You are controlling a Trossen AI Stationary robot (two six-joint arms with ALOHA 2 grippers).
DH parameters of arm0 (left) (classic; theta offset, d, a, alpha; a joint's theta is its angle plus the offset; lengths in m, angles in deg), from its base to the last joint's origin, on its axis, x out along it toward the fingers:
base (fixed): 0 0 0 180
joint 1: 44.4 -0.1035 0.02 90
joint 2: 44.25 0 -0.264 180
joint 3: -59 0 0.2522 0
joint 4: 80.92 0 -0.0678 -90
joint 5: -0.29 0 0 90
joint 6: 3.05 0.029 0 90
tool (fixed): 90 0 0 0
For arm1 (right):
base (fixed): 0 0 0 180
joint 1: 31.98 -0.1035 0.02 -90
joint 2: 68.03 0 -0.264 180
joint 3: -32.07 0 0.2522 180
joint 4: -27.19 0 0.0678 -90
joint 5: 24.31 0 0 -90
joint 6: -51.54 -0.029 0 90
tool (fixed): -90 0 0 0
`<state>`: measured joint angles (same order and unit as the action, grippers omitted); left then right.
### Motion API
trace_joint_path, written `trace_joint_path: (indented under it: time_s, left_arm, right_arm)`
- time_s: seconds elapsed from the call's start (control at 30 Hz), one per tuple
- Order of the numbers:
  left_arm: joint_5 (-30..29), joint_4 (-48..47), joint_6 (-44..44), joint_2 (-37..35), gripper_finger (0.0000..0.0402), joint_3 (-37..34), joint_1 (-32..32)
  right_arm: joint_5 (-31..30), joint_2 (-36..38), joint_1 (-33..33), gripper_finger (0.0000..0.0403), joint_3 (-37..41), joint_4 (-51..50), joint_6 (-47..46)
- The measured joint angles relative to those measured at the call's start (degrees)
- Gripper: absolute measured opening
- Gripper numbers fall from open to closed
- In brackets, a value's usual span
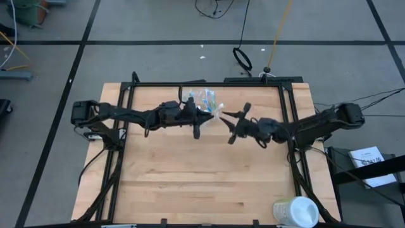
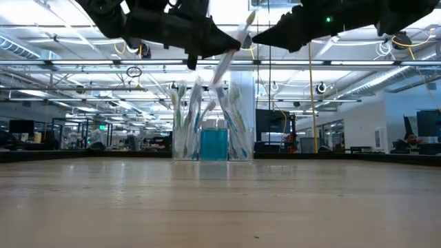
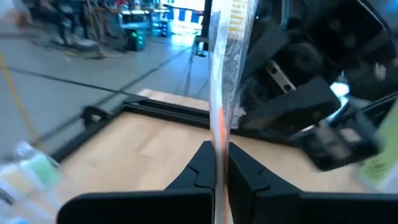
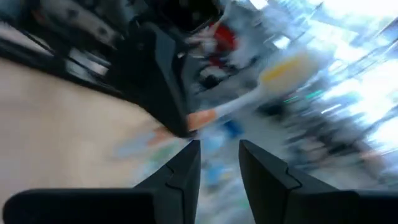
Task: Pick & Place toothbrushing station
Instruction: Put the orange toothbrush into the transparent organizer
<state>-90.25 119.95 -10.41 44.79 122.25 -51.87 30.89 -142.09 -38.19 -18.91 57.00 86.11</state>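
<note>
The left gripper [image 3: 216,177] clamps a wrapped toothbrush [image 3: 225,81] above the clear cup [image 1: 205,99] at twelve o'clock; the right gripper [image 4: 216,163], jaws apart, must close for the handover.

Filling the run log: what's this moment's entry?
left gripper: shut on toothbrush | right gripper: open, near brush | cup: back of table

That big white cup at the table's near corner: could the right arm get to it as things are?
Probably yes. The white cup stands alone on the right arm's side, nothing around it, and the right gripper is open and holds nothing.
</note>
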Motion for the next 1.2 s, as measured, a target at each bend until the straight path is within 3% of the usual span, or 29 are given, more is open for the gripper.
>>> trace_joint_path:
  time_s: [0.13, 0.23, 0.4, 0.6, 0.73, 0.9, 1.07, 1.2]
  left_arm:
    - [-1.5, -0.2, 5.8, 0.8, 0.0015, 0.0, 1.8]
    - [-1.5, -0.8, 5.3, 0.9, 0.0014, -0.1, 2.9]
    - [-1.6, 0.0, 6.2, 0.9, 0.0008, 0.0, 3.7]
    - [-2.3, -0.2, 6.0, 0.8, 0.0014, 0.0, 3.8]
    - [-0.8, 0.1, 6.9, 0.8, 0.0006, 0.0, 3.7]
    - [-1.0, -0.1, 5.8, 0.8, 0.0022, 0.0, 3.7]
    - [-0.9, -0.3, 5.8, 0.8, 0.0012, 0.0, 3.7]
    - [-0.9, -0.5, 5.8, 0.9, 0.002, 0.0, 3.7]
  right_arm:
    - [15.1, 1.6, 4.3, 0.01, 0.0, -4.9, -19.1]
    - [21.1, 1.5, 5.9, 0.01, 0.0, -3.7, -26.6]
    - [21.7, 1.5, 6.8, 0.01, 0.0, -2.4, -33.0]
    - [27.1, 1.5, 6.9, 0.01, 0.1, -0.8, -33.1]
    - [27.5, 1.5, 7.0, 0.0095, 0.1, 1.2, -33.9]
    - [27.5, 1.1, 7.4, 0.0066, 0.1, 1.8, -33.9]
    - [27.3, 0.8, 7.4, 0.0014, 0.1, 1.7, -33.4]
    - [27.4, 0.8, 7.4, 0.0017, 0.1, 1.1, -32.4]
